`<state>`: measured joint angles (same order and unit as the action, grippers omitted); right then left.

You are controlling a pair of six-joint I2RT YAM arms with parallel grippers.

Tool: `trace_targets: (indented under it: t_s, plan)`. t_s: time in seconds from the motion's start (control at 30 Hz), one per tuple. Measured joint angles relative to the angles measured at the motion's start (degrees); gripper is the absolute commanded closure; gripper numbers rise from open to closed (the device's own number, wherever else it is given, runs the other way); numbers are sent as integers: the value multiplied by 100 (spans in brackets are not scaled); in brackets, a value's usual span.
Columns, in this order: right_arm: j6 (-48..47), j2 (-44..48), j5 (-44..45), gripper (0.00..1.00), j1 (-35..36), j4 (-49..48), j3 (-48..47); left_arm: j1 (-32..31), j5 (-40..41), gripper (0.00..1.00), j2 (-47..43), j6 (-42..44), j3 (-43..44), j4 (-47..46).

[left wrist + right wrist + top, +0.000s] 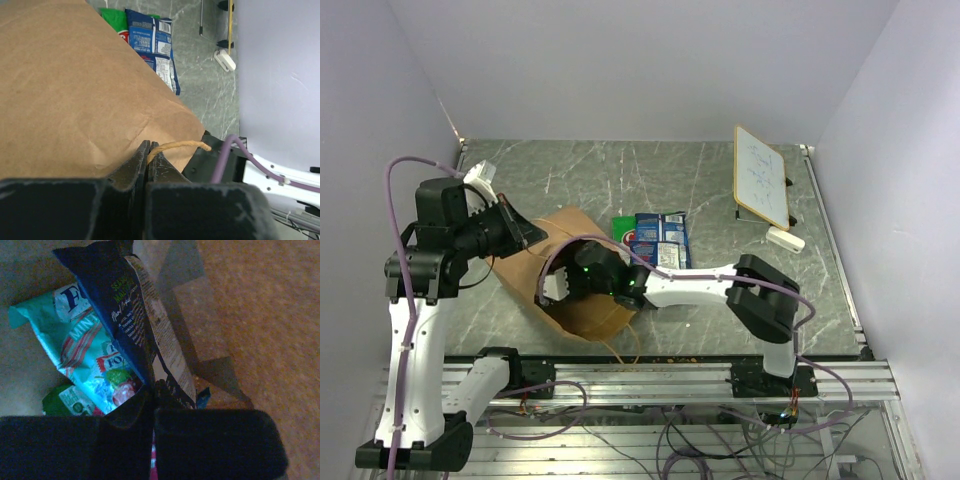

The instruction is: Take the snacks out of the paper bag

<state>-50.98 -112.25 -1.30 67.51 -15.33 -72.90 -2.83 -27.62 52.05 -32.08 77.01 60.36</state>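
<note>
The brown paper bag (575, 300) lies on its side, mouth toward the right arm. My left gripper (148, 150) is shut on its looped paper handle (182, 145) at the bag's upper left edge. My right gripper (568, 283) reaches into the bag's mouth. Inside, the right gripper (154, 387) is shut on the lower edge of a dark blue snack packet (120, 305). A teal mint packet (85, 355) and a green packet (65, 400) lie beside it on the bag's floor. Outside the bag lie two blue packets (661, 240) and a green one (623, 226).
A white framed board (761, 175) stands at the back right, with a small white block (784, 239) in front of it. Walls close in the table on the left, back and right. Crumbs lie near the front rail (670, 357).
</note>
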Motion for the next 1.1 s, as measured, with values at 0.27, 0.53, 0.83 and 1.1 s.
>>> trace_targets:
  t_s: [0.27,0.53,0.83,1.1]
  plan:
    - [553,1119,-221,100,0,175,704,-2,192,93,-310,-313,-210,-208]
    - [1150,2109,-748,100,-4,629,1355,-2,442,93,-339,-501,-243,-251]
    - [1602,3613,-1228,100,-11,1410,1539,-2,671,93,-181,-595,-254,-308]
    - [1797,4739,-1169,100,-15,2098,1261,-2,885,93,-101,-640,-260,-337]
